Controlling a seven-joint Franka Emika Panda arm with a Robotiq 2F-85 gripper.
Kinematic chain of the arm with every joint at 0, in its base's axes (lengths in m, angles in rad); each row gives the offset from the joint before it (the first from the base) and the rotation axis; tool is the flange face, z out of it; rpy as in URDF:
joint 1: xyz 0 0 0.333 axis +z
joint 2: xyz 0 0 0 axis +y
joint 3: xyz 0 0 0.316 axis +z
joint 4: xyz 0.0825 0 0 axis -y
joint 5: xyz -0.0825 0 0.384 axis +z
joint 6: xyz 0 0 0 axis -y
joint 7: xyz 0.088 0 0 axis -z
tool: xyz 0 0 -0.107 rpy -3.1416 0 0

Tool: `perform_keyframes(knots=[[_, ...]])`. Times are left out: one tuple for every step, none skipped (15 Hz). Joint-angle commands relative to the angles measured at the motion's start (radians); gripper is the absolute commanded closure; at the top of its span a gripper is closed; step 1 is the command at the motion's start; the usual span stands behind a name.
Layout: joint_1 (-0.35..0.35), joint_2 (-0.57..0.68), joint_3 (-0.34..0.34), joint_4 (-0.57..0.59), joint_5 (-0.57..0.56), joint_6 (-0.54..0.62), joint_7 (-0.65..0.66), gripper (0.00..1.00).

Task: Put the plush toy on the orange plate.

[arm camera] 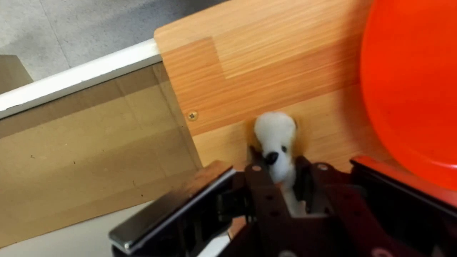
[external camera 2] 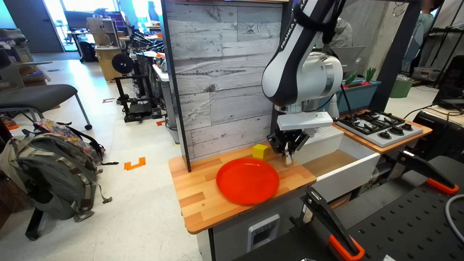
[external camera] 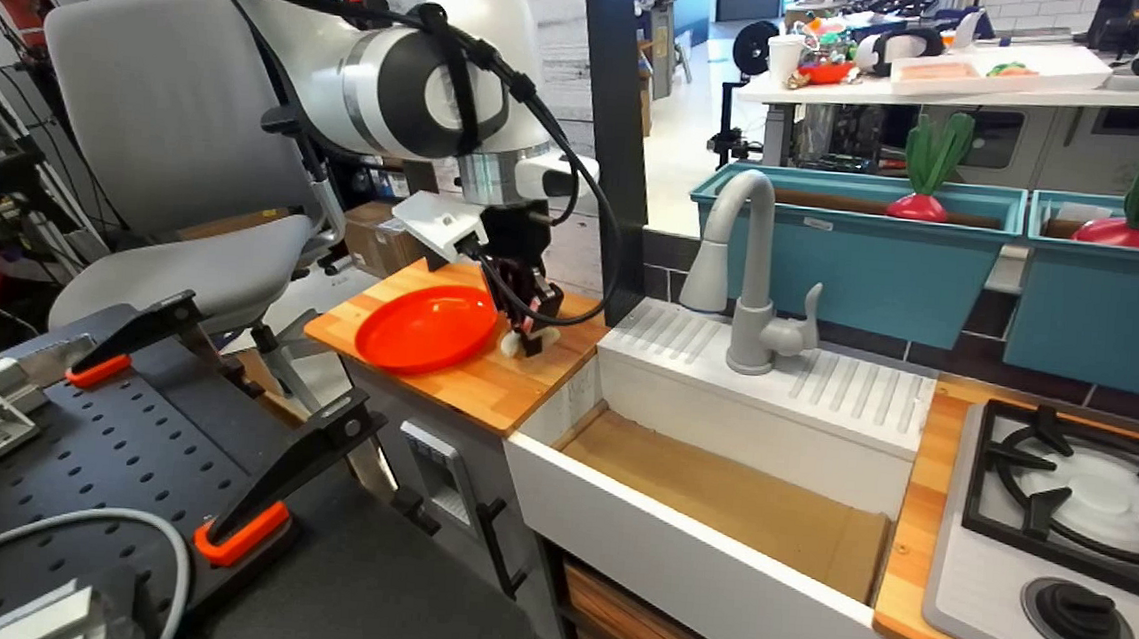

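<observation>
Two dark fingers [arm camera: 260,185] stand close together in the wrist view, one on either side of the toy [arm camera: 275,130], which fills the narrow gap between them; they have it pinched. Its white face, with black nose and one dark eye, shows beyond their tips, and the tan ears at its sides are blurred. The toy is over the desk [external camera 2: 195,195], between the sink [external camera: 691,589] and the plate [external camera 2: 247,181], apart from the plate; whether its underside touches the desk cannot be told. The plate, orange-red, lies flat on the desk in both exterior views. In an exterior view a yellow cube [external camera 2: 260,151] sits just beside its rim, near the wall [external camera 2: 224,79].
</observation>
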Motion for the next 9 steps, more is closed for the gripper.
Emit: perform_keyframes(knots=[[0.093,-0.142,-0.031,-0.186,-0.022,0.107,0.012,0.96],[0.122,-0.163,-0.036,-0.213,-0.028,0.12,0.019,0.96],[0.144,-0.175,-0.037,-0.228,-0.032,0.132,0.02,0.96],[0.168,-0.182,-0.038,-0.234,-0.038,0.13,0.023,0.96],[0.191,-0.185,-0.04,-0.235,-0.044,0.134,0.029,0.96],[0.209,-0.175,-0.038,-0.221,-0.049,0.128,0.03,0.96],[0.223,-0.163,-0.035,-0.204,-0.053,0.118,0.03,0.96],[0.239,-0.153,-0.034,-0.192,-0.058,0.11,0.037,0.96],[0.248,-0.139,-0.031,-0.175,-0.061,0.098,0.035,0.96]])
